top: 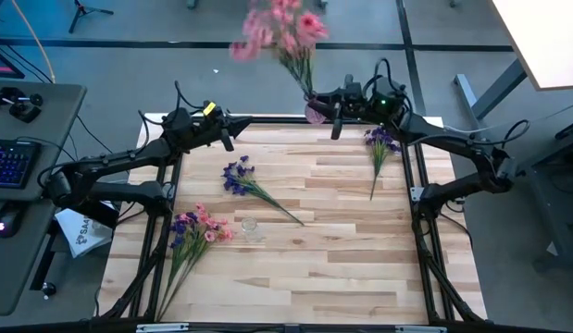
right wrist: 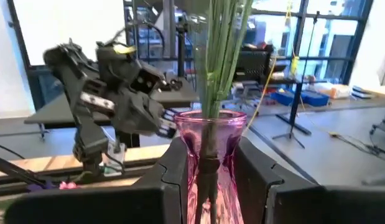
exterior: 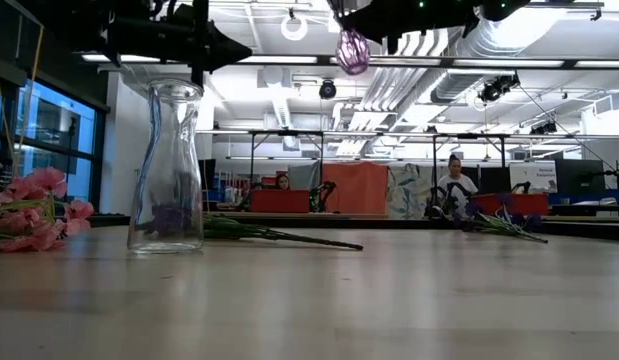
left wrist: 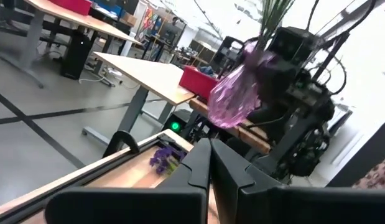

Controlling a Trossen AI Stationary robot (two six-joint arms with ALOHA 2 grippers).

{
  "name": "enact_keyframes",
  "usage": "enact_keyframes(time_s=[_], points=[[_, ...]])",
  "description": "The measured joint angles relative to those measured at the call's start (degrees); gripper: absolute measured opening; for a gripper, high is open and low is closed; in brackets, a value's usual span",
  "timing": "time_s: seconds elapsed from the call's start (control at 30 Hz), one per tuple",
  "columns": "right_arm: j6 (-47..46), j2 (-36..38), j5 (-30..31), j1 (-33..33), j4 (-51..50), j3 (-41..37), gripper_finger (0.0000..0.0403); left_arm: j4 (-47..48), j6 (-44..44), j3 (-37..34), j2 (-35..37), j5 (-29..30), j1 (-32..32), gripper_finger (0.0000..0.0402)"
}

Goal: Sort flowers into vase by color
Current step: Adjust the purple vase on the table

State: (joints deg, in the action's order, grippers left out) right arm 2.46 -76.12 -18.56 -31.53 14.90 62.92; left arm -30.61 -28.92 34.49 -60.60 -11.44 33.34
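Note:
My right gripper (top: pixel 332 115) is shut on a pink glass vase (top: pixel 315 112), held high over the table's far edge. The vase carries pink flowers (top: pixel 282 31) whose green stems (right wrist: pixel 218 56) stand in it. My left gripper (top: pixel 228 137) is shut and hovers over the far left of the table, touching nothing. A clear glass vase (exterior: pixel 169 165) stands upright on its base at the middle left. One purple spray (top: pixel 245 182) lies flat at the centre. Another purple spray (top: pixel 379 148) lies at the far right. A mixed pink and purple bunch (top: pixel 192 231) lies near the left edge. My right gripper pinches the pink vase by its narrow neck (right wrist: pixel 208 142), just under the flared rim, with one finger (right wrist: pixel 173 168) on each side. The fingers come in level from the table's right. The vase is lifted clear, about upright, and the blossoms spread above it.
Black frame rails (top: pixel 417 185) run along the table's edges. A keyboard (top: pixel 10 165) sits on a side desk to the left. In the low view, people sit at desks (exterior: pixel 454 185) in the room behind. Bare wood lies across the table's near half (top: pixel 342 277).

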Motion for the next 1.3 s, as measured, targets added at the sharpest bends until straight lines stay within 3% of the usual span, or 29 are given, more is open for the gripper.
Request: enact_keyframes(time_s=[0.2,0.4,0.57,0.83,0.97,1.13,1.3], points=[[-1.1,0.1,-2.0,0.3,3.2,0.0,0.0071,0.3,0.0,4.0,0.0,0.1,-0.4,0.0000],[-2.4,0.2,-1.7,-1.1,4.5,-1.1,0.0071,8.4,6.0,10.1,-0.3,0.1,-0.6,0.0000],[-9.8,3.2,-2.0,-3.0,10.1,-12.0,0.0071,9.6,7.6,11.1,-2.0,-1.2,-0.9,0.0000],[-20.9,9.6,0.9,-3.5,35.3,-34.8,0.0071,4.1,8.5,11.2,-9.2,-3.8,-2.5,0.0000],[-17.3,9.8,1.8,-2.0,37.9,-39.5,0.0071,-2.0,12.8,11.2,-15.9,-3.3,-3.9,0.0000],[-5.3,8.0,0.9,0.3,29.6,-40.7,0.0071,-6.5,19.6,11.2,-23.1,-3.2,-4.6,0.0000],[-3.5,4.5,1.0,1.7,28.7,-40.8,0.0071,-6.7,16.3,11.5,-26.0,-3.2,-4.7,0.0000]])
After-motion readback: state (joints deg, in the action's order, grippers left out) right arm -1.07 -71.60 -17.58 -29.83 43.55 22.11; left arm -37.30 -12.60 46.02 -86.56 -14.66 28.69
